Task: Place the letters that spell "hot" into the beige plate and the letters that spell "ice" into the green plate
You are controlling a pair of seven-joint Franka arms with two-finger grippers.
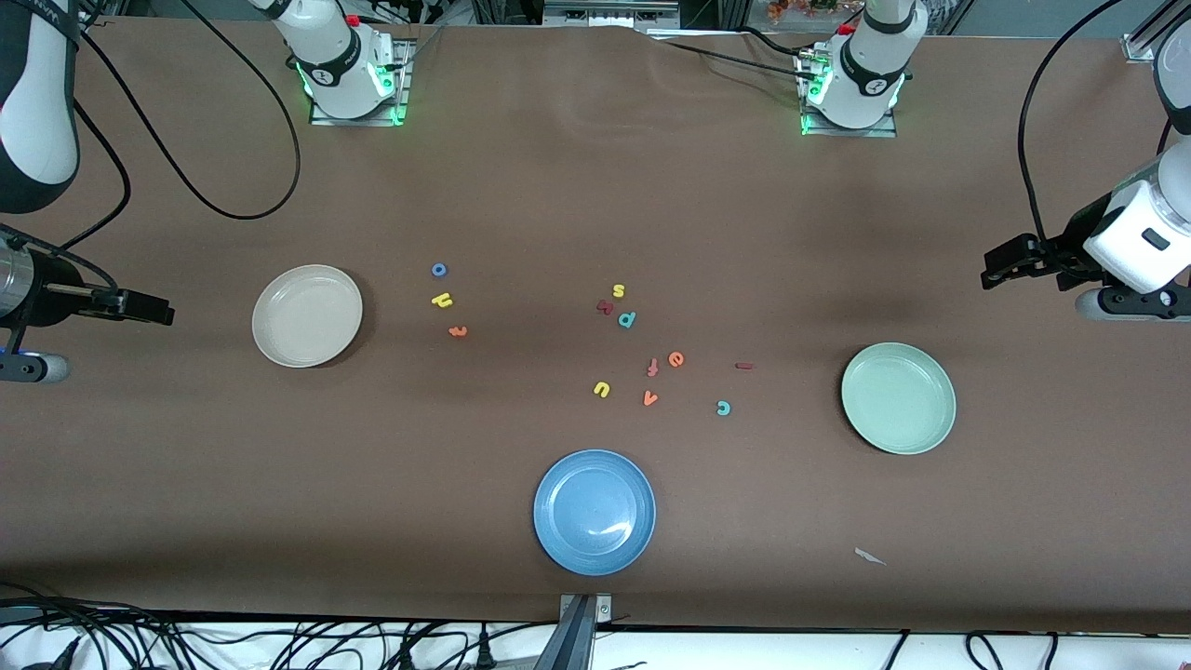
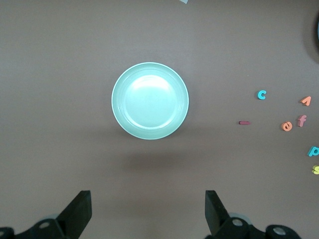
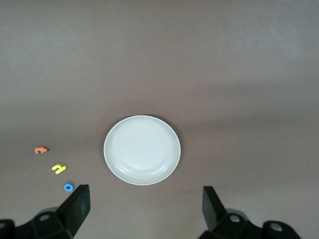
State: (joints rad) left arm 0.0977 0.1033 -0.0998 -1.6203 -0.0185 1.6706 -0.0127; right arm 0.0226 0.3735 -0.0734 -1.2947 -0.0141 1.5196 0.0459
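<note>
Letters for "hot" point(image 1: 447, 300) lie just beside the beige plate point(image 1: 307, 315), those for "ice" point(image 1: 716, 377) near the green plate point(image 1: 898, 397); they look, I'd guess, light soft foam, best pinched across their edges by my spread, empty left gripper point(image 1: 997, 272) and right gripper point(image 1: 153, 310).

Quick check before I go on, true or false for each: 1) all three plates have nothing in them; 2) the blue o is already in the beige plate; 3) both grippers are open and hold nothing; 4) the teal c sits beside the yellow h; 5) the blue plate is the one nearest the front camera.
1) True: the beige plate, green plate and blue plate hold no letters.
2) False: the blue o lies on the table beside the beige plate, next to the yellow h and orange t.
3) True: left gripper and right gripper are open, holding nothing.
4) False: the teal c lies toward the green plate.
5) True.
</note>
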